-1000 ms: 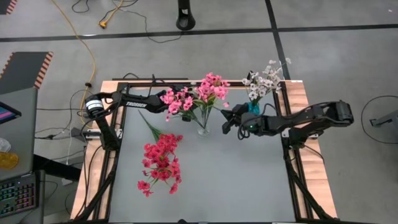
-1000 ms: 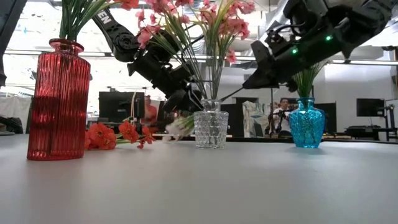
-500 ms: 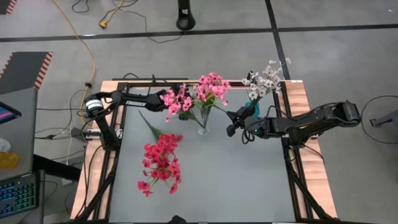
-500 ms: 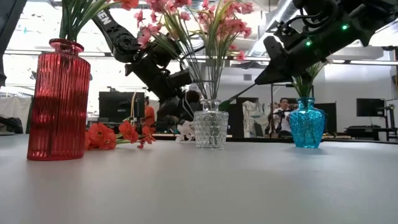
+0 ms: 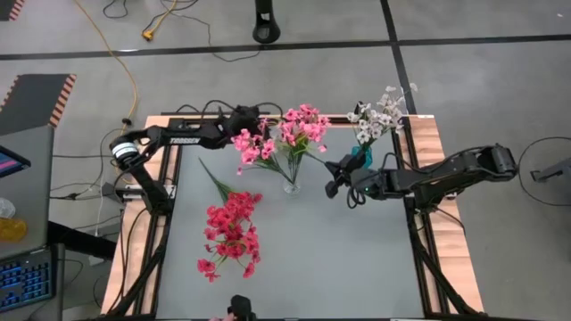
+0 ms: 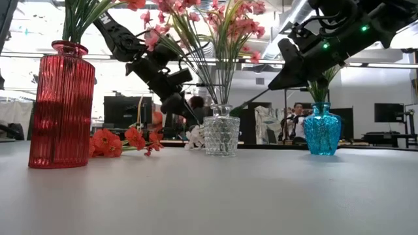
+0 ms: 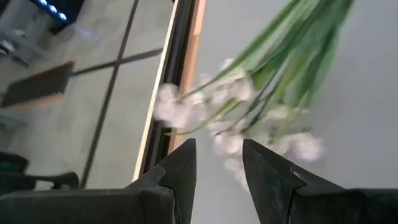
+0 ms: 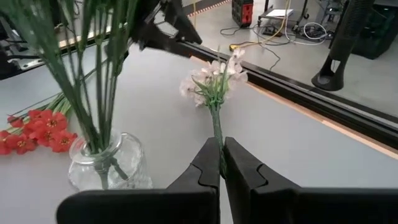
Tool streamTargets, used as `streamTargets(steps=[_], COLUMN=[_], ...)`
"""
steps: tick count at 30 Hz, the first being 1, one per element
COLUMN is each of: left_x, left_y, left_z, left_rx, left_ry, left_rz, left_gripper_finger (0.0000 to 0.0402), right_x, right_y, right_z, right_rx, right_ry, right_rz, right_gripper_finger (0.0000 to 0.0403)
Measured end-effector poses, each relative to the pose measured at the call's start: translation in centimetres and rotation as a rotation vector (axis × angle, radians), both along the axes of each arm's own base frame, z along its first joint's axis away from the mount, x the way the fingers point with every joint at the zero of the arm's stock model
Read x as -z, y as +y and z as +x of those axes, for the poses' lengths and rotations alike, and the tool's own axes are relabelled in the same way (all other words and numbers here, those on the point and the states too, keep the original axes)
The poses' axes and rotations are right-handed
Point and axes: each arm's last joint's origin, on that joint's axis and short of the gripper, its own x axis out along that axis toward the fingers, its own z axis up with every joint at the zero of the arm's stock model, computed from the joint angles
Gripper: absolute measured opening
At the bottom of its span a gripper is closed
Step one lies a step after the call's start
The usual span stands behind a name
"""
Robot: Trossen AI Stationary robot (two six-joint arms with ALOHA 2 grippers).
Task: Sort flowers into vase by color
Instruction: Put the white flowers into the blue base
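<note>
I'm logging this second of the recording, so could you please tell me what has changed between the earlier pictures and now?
The left gripper, open, has drawn back from the white sprig toward the table's far edge, leaving it to the right gripper, which stays shut on its stem. The right arm shifted slightly rightward early on. The clear vase, red vase, blue vase and loose red flowers are unchanged.

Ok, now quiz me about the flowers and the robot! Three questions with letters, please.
1. Where are the pink flowers? A lying on the table, B in the clear vase, C in a basket.
2. How many vases are there? A one, B two, C three.
3. The right gripper is: A shut on a white sprig, B wide open, C holding a vase.

Answers: B, their stems go down into it; C, the red vase, the clear vase and the blue vase; A, its fingers pinch the stem.
</note>
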Motion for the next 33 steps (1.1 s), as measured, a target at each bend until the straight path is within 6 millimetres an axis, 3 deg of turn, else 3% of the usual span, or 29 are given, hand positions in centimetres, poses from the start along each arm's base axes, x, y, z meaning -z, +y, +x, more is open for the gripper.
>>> streamTargets(steps=[7,14,26,33], left_x=[-1.5,-2.5,-2.8,-2.8], left_y=[1.1,1.3,0.9,0.8], left_z=[-3.0,-5.7,-6.3,-6.2], left_rx=[-0.055,-0.100,-0.111,-0.114], left_ry=[-0.002,0.034,0.061,0.057], left_rz=[-0.121,-0.225,-0.257,-0.263], left_gripper_finger=[0.0119,0.0119,0.0119,0.0119], right_x=[0.2,0.6,2.4,3.5], right_y=[1.3,3.4,8.4,9.8], right_z=[-1.0,-2.7,-5.9,-8.1], right_rx=[0.016,0.002,-0.207,-0.254], right_ry=[0.069,0.099,0.260,0.451], right_rz=[-0.028,0.066,0.339,0.538], right_gripper_finger=[0.0034,0.0034,0.0034,0.0035])
